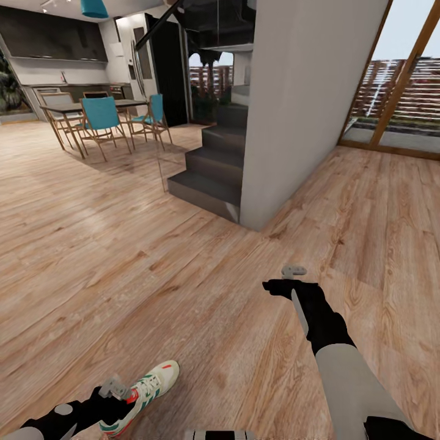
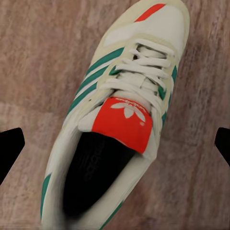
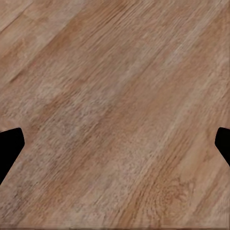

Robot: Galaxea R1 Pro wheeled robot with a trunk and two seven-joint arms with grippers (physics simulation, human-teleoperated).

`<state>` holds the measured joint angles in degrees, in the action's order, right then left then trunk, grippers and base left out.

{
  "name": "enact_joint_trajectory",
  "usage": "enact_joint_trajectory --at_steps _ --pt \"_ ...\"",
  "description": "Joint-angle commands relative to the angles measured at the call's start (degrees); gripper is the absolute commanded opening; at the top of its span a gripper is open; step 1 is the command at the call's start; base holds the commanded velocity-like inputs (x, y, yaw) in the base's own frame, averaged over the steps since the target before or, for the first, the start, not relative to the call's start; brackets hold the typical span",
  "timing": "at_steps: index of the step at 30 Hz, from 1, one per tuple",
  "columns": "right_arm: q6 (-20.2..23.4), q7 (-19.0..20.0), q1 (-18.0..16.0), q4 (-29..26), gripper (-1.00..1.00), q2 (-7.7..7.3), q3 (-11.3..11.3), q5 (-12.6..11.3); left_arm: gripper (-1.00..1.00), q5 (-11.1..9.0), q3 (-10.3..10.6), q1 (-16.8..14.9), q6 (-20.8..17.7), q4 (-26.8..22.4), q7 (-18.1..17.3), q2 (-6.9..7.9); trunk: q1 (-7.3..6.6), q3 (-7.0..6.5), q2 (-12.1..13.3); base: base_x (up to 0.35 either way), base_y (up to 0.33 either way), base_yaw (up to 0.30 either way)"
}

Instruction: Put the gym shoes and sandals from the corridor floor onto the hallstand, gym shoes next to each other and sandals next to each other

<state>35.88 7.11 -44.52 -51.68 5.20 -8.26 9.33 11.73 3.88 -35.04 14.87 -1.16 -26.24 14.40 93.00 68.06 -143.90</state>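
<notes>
The left gripper (image 2: 115, 143) is hanging wide-jawed over one shoe (image 1: 146, 391) lying on the floor (image 1: 183, 275), not gripped. The right gripper (image 3: 115, 143) is hovering wide and empty, so the job is likely barely starting.

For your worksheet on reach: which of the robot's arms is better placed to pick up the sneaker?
Left. The left gripper hangs over the sneaker, fingers wide apart; the right gripper faces bare floor.

An open-plan home: dining table (image 1: 85, 107), teal chairs (image 1: 101, 119), staircase (image 1: 214, 165), wood floor (image 1: 122, 256).
</notes>
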Motion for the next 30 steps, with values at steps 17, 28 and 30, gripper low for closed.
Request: enact_joint_trajectory --at_steps 17,28,30 --pt "0.2 0.5 0.0 -0.1 1.0 0.08 -0.3 0.6 1.0 0.1 0.3 0.0 0.4 0.0 0.0 0.35 0.14 2.04 -0.1 0.0 0.0 0.0" --pt "0.2 0.5 0.0 -0.1 1.0 0.08 -0.3 0.6 1.0 0.1 0.3 0.0 0.4 0.0 0.0 0.37 0.24 3.55 -0.2 0.0 0.0 0.0" --pt "0.2 0.5 0.0 -0.1 1.0 0.08 -0.3 0.6 1.0 0.1 0.3 0.0 0.4 0.0 0.0 0.37 0.24 3.59 -0.2 0.0 0.0 0.0"
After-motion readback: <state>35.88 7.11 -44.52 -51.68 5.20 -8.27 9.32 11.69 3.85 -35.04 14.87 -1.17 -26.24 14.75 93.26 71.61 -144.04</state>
